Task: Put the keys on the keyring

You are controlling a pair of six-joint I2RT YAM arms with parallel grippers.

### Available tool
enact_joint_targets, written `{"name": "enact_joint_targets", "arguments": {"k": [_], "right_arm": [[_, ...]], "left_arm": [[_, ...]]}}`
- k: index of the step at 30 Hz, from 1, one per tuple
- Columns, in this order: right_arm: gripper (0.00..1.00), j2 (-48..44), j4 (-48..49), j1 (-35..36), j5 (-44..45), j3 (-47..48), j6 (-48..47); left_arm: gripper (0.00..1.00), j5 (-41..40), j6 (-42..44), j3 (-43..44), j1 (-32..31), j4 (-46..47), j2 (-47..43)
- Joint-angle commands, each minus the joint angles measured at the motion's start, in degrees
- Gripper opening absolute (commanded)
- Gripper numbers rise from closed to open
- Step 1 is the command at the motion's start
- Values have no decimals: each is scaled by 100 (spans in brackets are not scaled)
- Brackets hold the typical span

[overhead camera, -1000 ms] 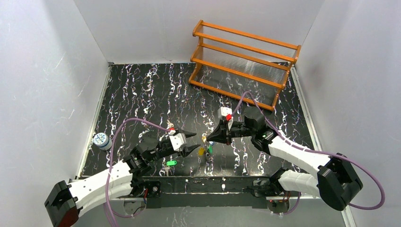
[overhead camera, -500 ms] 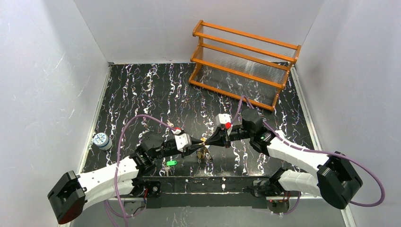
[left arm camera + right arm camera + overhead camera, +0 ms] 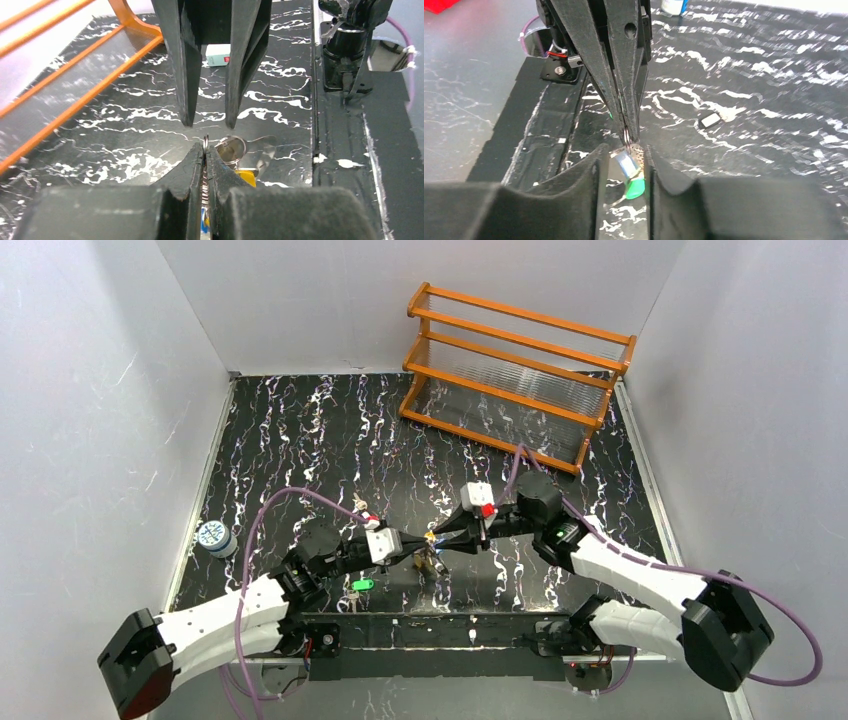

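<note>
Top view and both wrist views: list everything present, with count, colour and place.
table: one, black with white veining, under everything.
rack: one, orange wood, back right.
can: one, blue and white, left edge.
keyring: one, silvery, front centre, raised off the table.
keys: hanging from the keyring; yellow and green heads show, count unclear.
loose keys: two; one, green head, lying near the front edge beside the left arm; the other behind the left gripper.
left gripper: one, black, shut on the keyring.
right gripper: one, black, open, fingers either side of the hanging keys.
</note>
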Motion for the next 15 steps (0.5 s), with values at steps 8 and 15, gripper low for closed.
{"name": "enact_joint_targets", "arguments": {"k": [8,15], "right_arm": [[64,-1047,787,22,226,-425,-322],[64,-946,1076,31,-173,-329,-35]], "left_arm": [[0,630,2927,-562,-37,55,-1568],[0,683,3616,-682,-44,251,-1741]]}}
